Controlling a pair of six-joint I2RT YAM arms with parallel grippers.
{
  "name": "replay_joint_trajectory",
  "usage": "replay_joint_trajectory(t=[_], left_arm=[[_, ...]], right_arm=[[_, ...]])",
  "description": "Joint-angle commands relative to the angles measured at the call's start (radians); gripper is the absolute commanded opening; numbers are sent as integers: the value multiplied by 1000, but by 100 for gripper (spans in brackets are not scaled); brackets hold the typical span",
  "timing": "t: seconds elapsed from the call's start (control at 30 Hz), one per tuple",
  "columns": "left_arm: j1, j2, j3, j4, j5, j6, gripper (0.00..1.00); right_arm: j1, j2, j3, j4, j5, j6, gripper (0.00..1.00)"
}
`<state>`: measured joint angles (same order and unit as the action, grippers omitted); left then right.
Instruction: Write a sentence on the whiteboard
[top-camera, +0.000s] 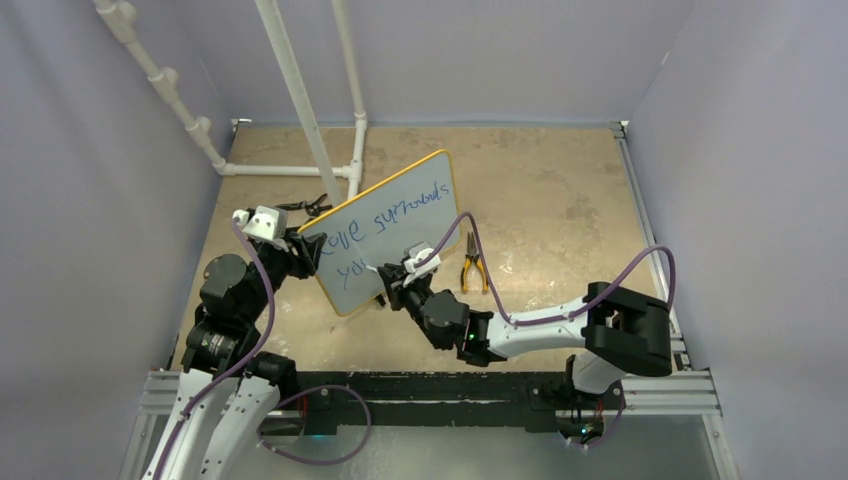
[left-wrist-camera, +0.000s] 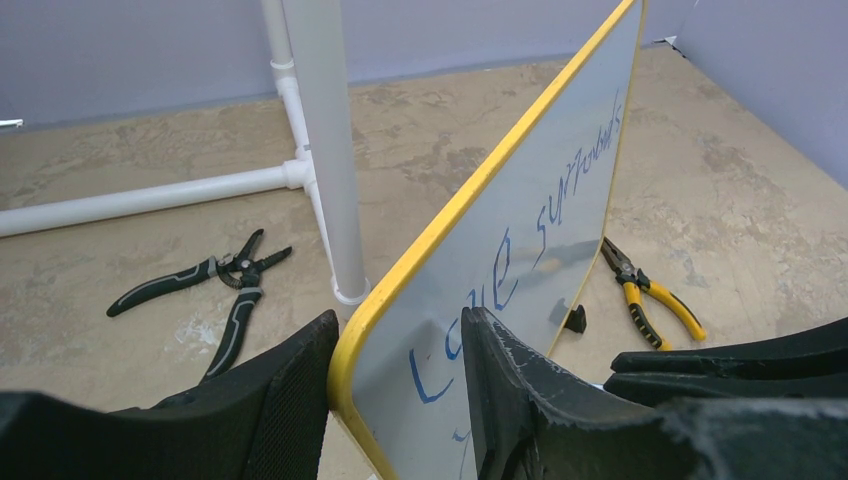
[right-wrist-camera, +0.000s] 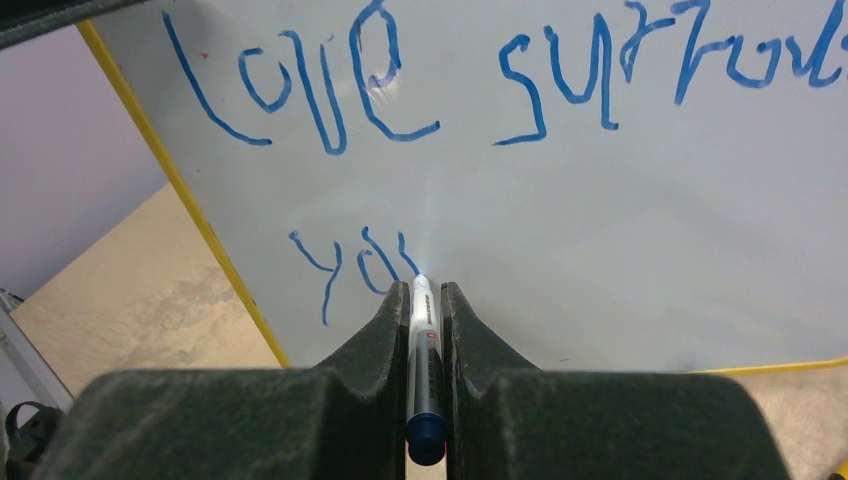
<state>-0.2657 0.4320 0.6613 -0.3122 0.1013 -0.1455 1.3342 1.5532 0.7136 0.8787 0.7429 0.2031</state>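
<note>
Black right gripper (right-wrist-camera: 425, 300) pinches a white, blue-capped marker (right-wrist-camera: 423, 335), tip on the blue handwritten sentence (right-wrist-camera: 380, 90) at twelve o'clock; the left gripper (left-wrist-camera: 400, 330) clamps the nine o'clock edge of the tilted yellow-framed pale whiteboard (top-camera: 395, 240).

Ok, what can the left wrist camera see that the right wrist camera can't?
Only the left wrist view shows the black pliers, the yellow pliers and the white pipe frame, plus the left jaws closed on the whiteboard at its yellow edge. Only the right wrist view shows the marker gripped in the right jaws, its tip at the second line's "you". Both show the whiteboard and the blue sentence, with "love" on top.
</note>
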Motion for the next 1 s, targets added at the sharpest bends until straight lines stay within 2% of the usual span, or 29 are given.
replay_joint_trajectory(t=[0.0,0.5,0.97], left_arm=[[-1,-6,0,33,34,-2,47],[-1,-6,0,31,35,-2,47],[-1,-7,0,32,36,-3,48]], right_arm=[[-4,14,-6,-21,41,34,0],[-7,-12,30,103,79,-92,0],[-7,-31,33,133,78,-113,0]])
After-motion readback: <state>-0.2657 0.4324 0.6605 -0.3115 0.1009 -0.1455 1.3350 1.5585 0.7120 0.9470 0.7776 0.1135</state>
